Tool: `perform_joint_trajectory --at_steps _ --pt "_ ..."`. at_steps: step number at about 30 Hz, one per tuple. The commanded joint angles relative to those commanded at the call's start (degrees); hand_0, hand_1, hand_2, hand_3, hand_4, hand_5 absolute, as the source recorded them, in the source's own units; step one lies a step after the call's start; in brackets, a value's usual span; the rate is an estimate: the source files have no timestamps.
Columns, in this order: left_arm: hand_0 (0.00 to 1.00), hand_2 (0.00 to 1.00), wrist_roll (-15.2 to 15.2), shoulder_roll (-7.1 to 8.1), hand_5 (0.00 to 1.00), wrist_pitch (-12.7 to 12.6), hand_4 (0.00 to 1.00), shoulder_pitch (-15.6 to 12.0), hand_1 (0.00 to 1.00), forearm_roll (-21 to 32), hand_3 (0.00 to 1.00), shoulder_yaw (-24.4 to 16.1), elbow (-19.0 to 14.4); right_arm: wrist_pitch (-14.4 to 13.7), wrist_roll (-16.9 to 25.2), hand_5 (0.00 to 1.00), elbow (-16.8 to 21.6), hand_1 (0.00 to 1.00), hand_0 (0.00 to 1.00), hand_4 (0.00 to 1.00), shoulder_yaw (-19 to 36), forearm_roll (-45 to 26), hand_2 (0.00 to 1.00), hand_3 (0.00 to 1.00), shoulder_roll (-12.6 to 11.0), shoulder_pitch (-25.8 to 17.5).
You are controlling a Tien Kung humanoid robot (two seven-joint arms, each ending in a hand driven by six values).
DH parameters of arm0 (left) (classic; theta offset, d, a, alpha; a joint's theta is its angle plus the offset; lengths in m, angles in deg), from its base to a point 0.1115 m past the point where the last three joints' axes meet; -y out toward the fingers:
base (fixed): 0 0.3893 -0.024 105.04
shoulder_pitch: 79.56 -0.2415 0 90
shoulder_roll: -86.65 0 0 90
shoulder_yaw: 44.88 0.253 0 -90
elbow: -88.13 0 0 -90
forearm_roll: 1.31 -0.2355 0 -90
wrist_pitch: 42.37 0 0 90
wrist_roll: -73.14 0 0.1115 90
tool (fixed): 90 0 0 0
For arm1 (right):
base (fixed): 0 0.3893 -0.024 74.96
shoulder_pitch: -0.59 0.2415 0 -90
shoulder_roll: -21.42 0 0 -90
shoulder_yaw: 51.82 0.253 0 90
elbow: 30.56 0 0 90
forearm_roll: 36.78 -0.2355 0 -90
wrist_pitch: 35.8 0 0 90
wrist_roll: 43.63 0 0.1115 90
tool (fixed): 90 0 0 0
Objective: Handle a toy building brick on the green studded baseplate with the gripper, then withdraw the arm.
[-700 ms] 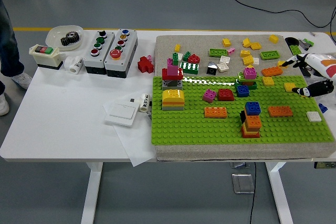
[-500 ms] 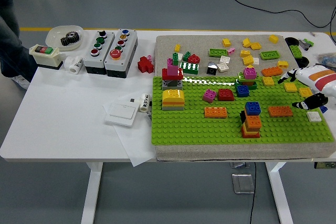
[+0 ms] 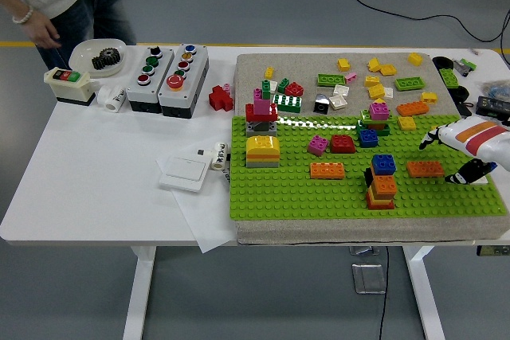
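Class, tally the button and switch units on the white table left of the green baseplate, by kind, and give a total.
Grey multi-button boxes: 2
Beige two-button box: 1
Flat white wall switch: 1
Total: 4

Button boxes (image 3: 167, 77) lie left of the baseplate (image 3: 279, 197).

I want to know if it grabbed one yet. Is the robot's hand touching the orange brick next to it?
Apart. In the head view, a strip of green baseplate shows between the right hand and the orange brick; its fingers are spread, holding nothing.
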Motion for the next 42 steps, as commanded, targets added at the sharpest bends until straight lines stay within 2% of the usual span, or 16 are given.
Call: perform_joint_trajectory --at_steps 16,18,28,29,42 --pt "0.425 0.523 -0.1 0.04 0.758 0.0 0.622 0.2 0.474 0.3 0.596 0.4 0.0 1.2 -1.8 0.167 -2.9 0.646 0.664 0.967 -1.8 -9.0 0.714 0.761 2.7 1.2" --pt "0.425 0.522 -0.1 0.06 0.758 0.0 0.623 0.2 0.473 0.4 0.597 0.5 0.0 1.4 -2.0 0.204 -3.5 0.64 0.667 0.959 -2.0 -10.0 0.702 0.743 3.0 1.6" --pt "0.423 0.519 -0.2 0.23 0.756 -1.0 0.623 0.6 0.471 2.8 0.597 2.8 -0.2 1.4 -2.2 0.203 -6.1 0.637 0.664 0.956 -2.6 -12.0 0.7 0.734 3.8 2.9" --pt "0.423 0.517 -0.2 0.22 0.757 -1.0 0.625 0.7 0.467 2.8 0.597 2.8 -0.2 1.3 -2.1 0.226 -6.3 0.626 0.662 0.937 -2.7 -12.1 0.694 0.709 3.9 3.0" --pt "0.422 0.517 0.0 0.12 0.755 -1.0 0.624 0.7 0.465 2.3 0.596 2.4 -0.2 0.2 -1.7 0.235 -10.2 0.603 0.629 0.904 -4.9 -12.7 0.661 0.668 5.7 4.1"
